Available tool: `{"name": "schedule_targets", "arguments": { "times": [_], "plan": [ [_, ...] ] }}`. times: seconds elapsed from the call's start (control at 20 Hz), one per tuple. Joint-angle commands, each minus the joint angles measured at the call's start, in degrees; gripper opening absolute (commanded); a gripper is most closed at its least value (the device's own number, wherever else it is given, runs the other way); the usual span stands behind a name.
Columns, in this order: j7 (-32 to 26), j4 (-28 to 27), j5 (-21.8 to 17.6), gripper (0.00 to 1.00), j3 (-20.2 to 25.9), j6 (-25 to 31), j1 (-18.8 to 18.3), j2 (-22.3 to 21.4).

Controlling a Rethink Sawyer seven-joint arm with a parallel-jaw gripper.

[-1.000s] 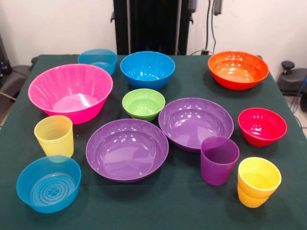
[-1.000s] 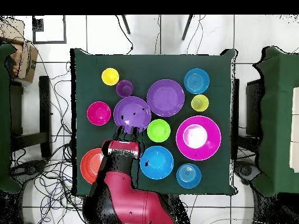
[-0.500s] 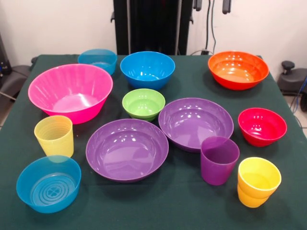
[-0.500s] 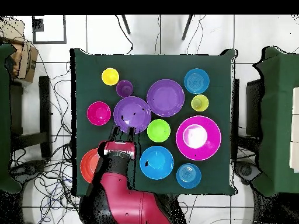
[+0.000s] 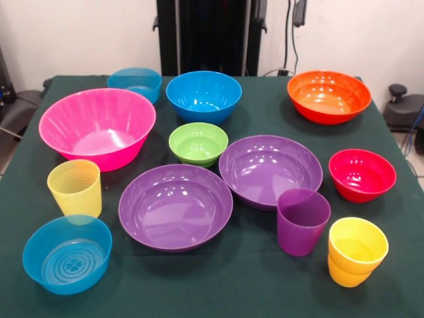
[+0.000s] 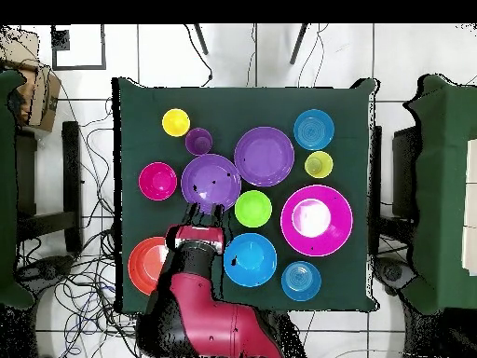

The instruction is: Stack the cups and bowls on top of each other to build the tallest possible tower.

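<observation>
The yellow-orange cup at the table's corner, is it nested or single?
Single: the yellow-orange cup shows one rim, with a ridge around its side.

Matt green cloth covers the table (image 5: 265, 99). The purple bowls (image 5: 175, 207) and the orange bowl (image 5: 328, 97) are glossy plastic. The yellow cup (image 5: 75, 187) is ribbed, translucent plastic; the near blue bowl (image 5: 67, 254) is translucent too.

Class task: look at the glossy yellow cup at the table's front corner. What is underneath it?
The yellow cup sits on the green cloth; no second cup is under it.
</observation>
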Motion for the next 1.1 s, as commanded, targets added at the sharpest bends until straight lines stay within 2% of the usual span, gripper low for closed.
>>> {"name": "schedule_targets", "arguments": {
  "times": [0.05,0.5,0.7,0.8,0.85,1.1],
  "plan": [
    [9.01,0.07,-4.63,1.00,4.72,0.11,-1.43,6.78],
    [8.71,-0.25,-4.39,1.00,3.49,-2.39,-0.02,7.82],
    [8.61,-0.81,-3.91,1.00,2.98,-5.05,0.44,10.09],
    [8.75,-1.45,-3.69,1.00,2.80,-7.82,0.51,12.65],
    [8.62,-2.35,-3.50,1.00,2.59,-10.28,0.49,15.56],
    [6.13,-5.08,-3.62,1.00,0.93,-15.94,0.11,22.49]
  ]
}}
